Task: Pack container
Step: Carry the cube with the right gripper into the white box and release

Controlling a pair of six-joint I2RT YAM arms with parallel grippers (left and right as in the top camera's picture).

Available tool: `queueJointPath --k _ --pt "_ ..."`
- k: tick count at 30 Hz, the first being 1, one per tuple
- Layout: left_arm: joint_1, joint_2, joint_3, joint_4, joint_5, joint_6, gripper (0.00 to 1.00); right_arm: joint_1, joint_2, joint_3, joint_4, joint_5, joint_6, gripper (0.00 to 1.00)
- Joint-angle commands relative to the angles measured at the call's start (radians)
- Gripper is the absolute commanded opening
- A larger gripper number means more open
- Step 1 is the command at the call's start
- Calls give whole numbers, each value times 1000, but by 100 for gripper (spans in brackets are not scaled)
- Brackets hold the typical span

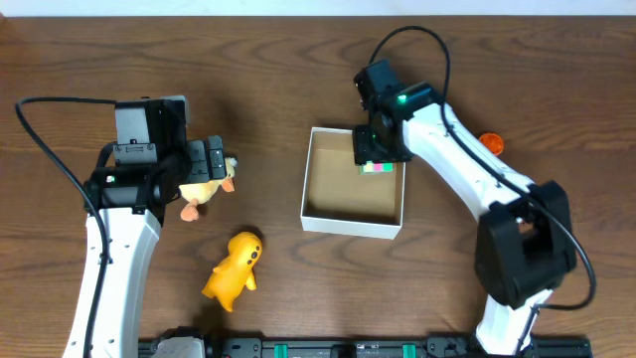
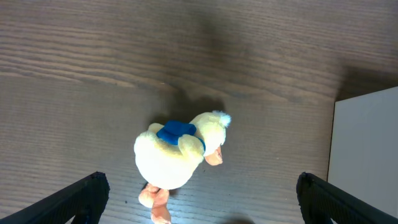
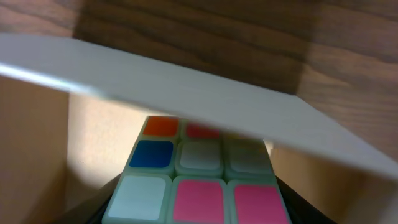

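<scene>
The container (image 1: 317,214) is a square white-walled box with a brown inside at the table's middle; its wall also shows in the right wrist view (image 3: 186,99). My right gripper (image 1: 378,159) is shut on a puzzle cube (image 3: 199,177) with pink, white, blue and orange tiles, held inside the container at its far right corner. My left gripper (image 1: 211,164) is open above a pale yellow plush duck (image 2: 180,155) with a blue band, which lies between its fingers (image 2: 199,199) in the left wrist view. A yellow plush toy (image 1: 235,268) lies nearer the front.
An orange object (image 1: 490,142) lies on the table behind the right arm. The container's white wall shows at the right edge of the left wrist view (image 2: 367,149). Cables loop off both arms.
</scene>
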Motion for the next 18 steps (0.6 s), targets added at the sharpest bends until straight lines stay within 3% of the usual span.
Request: queueJointPath --k 1,11,16,18 --pt "4 -6 24 0 -8 6 98 2 11 3 14 43 34 1" --pt "4 -6 24 0 -8 6 98 2 24 1 -14 150 171 5" --pt "4 -6 24 3 -8 6 98 2 24 1 -17 150 170 21" --pt "4 -6 24 4 -8 6 98 2 24 1 -18 150 170 33"
